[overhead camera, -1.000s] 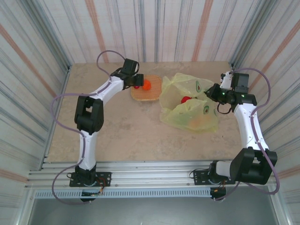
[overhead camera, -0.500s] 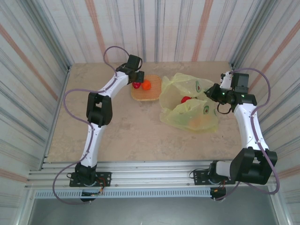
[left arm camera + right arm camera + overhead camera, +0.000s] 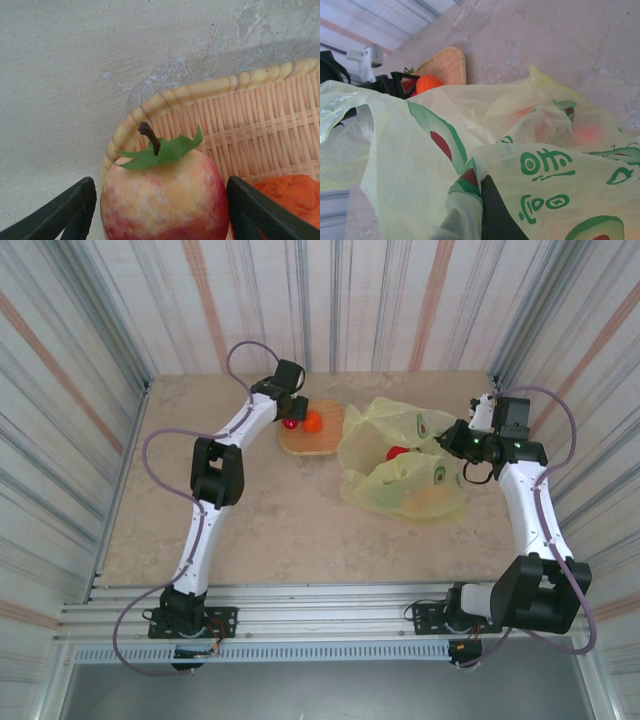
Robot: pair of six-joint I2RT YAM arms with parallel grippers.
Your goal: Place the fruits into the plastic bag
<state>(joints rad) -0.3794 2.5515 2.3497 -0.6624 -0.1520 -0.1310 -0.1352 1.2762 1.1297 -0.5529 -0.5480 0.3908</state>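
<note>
**While one arm straddles an apple, the other pinches the bag**

Seen from overhead, the wicker tray [image 3: 322, 443] lies at the far middle of the table. The left gripper [image 3: 292, 416] is down over its left edge, on a red apple [image 3: 290, 423]. An orange [image 3: 313, 421] sits just right of the apple on the weave. The plastic bag [image 3: 400, 490] is slumped against the tray's right side. One red fruit [image 3: 397, 452] shows in its mouth, and an orange blur [image 3: 425, 502] shows through the film nearer the arms. The right gripper [image 3: 452, 438] is at the bag's edge farthest from the tray.

Up close, the left wrist camera gives what the overhead cannot. The apple [image 3: 165, 200] is blotched red and yellow, with a stalk and a green leaf, and it sits just inside the tray's rim [image 3: 200, 90]. The left gripper [image 3: 159, 215] is spread wide, one finger [image 3: 75, 210] hard by each flank of the apple. I cannot tell whether they press it.

From the right wrist camera, a fold of the bag [image 3: 545, 165] is nipped at the closed right gripper [image 3: 490, 215]. Pinkish fruit shapes [image 3: 585, 132] glow through the plastic. Beyond it lie the tray [image 3: 447, 65] and the orange [image 3: 427, 83].
</note>
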